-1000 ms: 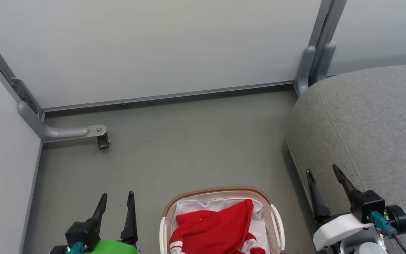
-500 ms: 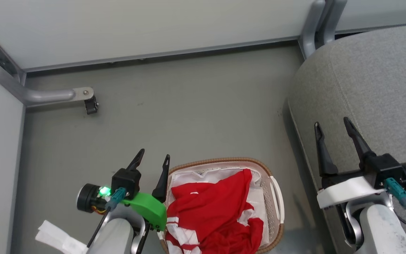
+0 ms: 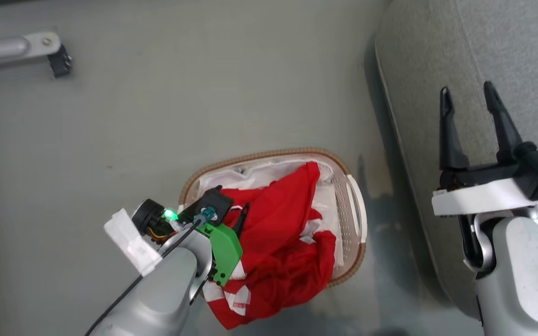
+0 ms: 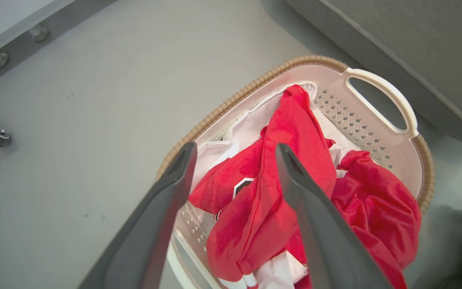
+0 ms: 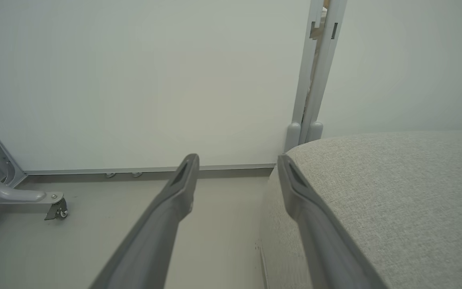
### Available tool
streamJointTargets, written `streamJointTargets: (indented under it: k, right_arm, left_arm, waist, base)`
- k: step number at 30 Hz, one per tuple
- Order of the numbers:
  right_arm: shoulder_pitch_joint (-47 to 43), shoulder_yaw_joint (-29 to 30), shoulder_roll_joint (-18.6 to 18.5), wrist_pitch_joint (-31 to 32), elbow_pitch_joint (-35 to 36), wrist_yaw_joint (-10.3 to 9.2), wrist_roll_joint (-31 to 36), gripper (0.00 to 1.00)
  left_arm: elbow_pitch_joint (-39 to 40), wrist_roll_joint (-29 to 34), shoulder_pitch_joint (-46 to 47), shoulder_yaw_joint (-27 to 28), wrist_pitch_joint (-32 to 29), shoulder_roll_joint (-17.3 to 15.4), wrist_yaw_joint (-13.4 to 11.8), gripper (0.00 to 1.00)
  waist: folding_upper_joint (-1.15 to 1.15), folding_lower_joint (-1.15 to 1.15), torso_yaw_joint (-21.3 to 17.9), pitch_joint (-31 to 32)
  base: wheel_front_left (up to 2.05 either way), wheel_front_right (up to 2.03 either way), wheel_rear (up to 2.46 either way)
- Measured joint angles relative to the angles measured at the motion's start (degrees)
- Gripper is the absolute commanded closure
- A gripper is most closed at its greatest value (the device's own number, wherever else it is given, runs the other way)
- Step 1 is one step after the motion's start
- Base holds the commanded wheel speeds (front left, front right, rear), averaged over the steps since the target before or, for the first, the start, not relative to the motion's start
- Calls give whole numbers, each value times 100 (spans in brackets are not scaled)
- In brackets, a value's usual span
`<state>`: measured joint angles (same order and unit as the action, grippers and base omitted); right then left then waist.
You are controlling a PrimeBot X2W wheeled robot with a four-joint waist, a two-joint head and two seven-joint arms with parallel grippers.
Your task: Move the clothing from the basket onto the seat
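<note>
**Clerk:** Item: the clothing [image 3: 287, 233]. Location?

**Keeper:** In the basket [image 3: 269, 155], on the floor [image 3: 203, 93] just beside the seat [image 3: 507, 46]. It lies heaped on a white liner [image 3: 259, 175], with one end spilling over the basket's near rim.

**Clerk:** Left tool [image 4: 235, 150], condition?

**Keeper:** Fingers spread, nothing held, poised above the heap. The raised red fold sits between the tips in the left wrist view.

**Clerk:** Right tool [image 3: 466, 91]?

**Keeper:** Spread, empty, over the seat's edge and well apart from the basket.

**Clerk:** Handling note for the step in hand?

**Keeper:** My judgement: descend straight onto that raised fold and close on red fabric alone, clear of the liner and the perforated wall. Lift high enough that the trailing end clears the rim, or the basket may drag.

**Clerk:** Counts.

**Keeper:**
- Basket: one, with two handles [image 4: 379, 92] seen.
- Seat: one.
- Liner: one.
- Tools: two, two fingers each.
- Clothing: one red heap, seemingly two bunches. I cannot tell for certain how many garments.
</note>
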<state>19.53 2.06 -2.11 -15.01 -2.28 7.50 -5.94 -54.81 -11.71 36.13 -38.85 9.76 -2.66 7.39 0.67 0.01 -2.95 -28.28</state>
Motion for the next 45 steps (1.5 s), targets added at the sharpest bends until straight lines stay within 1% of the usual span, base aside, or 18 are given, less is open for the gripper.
streamJointTargets:
  k: [4,6,10,14,18,19,20,21,22,23,24,30,36,41,43,45]
  right_arm:
    - [153,30,1,0,45,0,-82,0]
    - [219,34,0,0,45,0,-135,0]
    - [346,23,0,0,80,0,-256,0]
    - [453,-38,1,0,125,0,-346,0]
    - [482,-68,1,0,134,0,-432,0]
    - [484,-77,1,0,132,0,-441,0]
    - [486,-86,1,0,125,0,-461,0]
    - [486,-94,1,0,111,0,-470,0]
    - [485,-100,1,0,96,0,-472,0]
    - [485,-103,1,0,80,0,-476,0]
    - [482,-111,2,0,66,0,-478,0]
    - [410,-108,2,0,-37,0,-464,0]
    - [168,-111,4,0,-189,0,-302,0]
    - [-179,-89,4,0,-337,0,-181,0]
    - [-333,-83,5,0,-392,0,-134,0]
    - [-499,-90,5,0,-450,0,-71,0]
  left_arm:
    - [-331,-241,267,-603,-297,2,0,0]
    - [-494,-330,381,-768,-422,4,0,0]
    - [-786,-570,622,-940,-571,-34,0,0]
    - [-1047,-650,793,-1079,-739,-108,0,0]
    - [-1133,-870,826,-1222,-838,-114,0,0]
    - [-1146,-909,828,-1250,-845,-115,0,4]
    - [-1158,-950,830,-1283,-844,-121,0,23]
    - [-1177,-987,830,-1311,-842,-127,0,49]
    - [-1191,-1025,829,-1336,-839,-133,0,62]
    - [-1196,-1056,829,-1360,-810,-136,0,88]
    - [-1200,-1101,828,-1391,-781,-144,0,100]
    - [-1132,-1322,764,-1523,-388,-161,0,100]
    - [-1033,-1552,644,-1637,45,-172,0,100]
    - [-814,-1713,491,-1752,323,-236,0,100]
    - [-634,-1878,437,-1790,380,-265,0,100]
    - [-420,-1965,413,-1897,428,-358,0,100]
  waist:
    - [0,0,-121,-439]
    - [0,0,-177,-622]
    - [0,0,-299,-961]
    - [0,1,-420,-1232]
    - [0,0,-541,-1412]
    - [0,0,-568,-1432]
    - [0,0,-599,-1449]
    - [0,0,-627,-1458]
    - [0,0,-646,-1454]
    - [0,0,-655,-1441]
    - [0,0,-662,-1416]
    - [0,0,-645,-1186]
    - [0,0,-576,-784]
    - [0,0,-497,-275]
    - [0,-1,-463,-52]
    - [0,-1,-425,211]
  base:
    - [0,0,0]
    - [0,0,0]
    - [0,0,0]
    - [0,0,0]
    - [0,0,0]
    - [0,0,0]
    - [0,0,0]
    - [0,0,0]
    - [0,0,0]
    - [0,0,0]
    - [0,0,0]
    - [0,0,0]
    - [0,0,0]
    - [0,0,0]
    - [0,0,0]
    - [0,0,0]
